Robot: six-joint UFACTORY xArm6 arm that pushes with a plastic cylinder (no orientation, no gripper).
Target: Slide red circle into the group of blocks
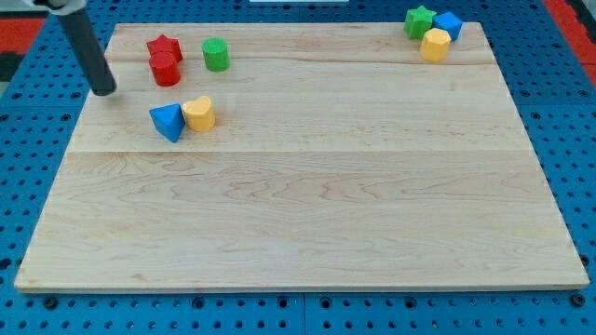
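Note:
The red circle (166, 70) lies near the board's top left, touching a red star (165, 46) just above it. My tip (105, 91) is down at the view's left of the red circle, a short gap away and slightly lower. A green cylinder (215, 54) sits to the right of the red pair. A blue triangle (168, 121) and a yellow heart (198, 113) touch each other below the red circle.
A second cluster sits at the board's top right: a green star (419, 20), a blue block (448, 25) and a yellow hexagon (434, 45). The wooden board (307, 205) lies on a blue pegboard surface.

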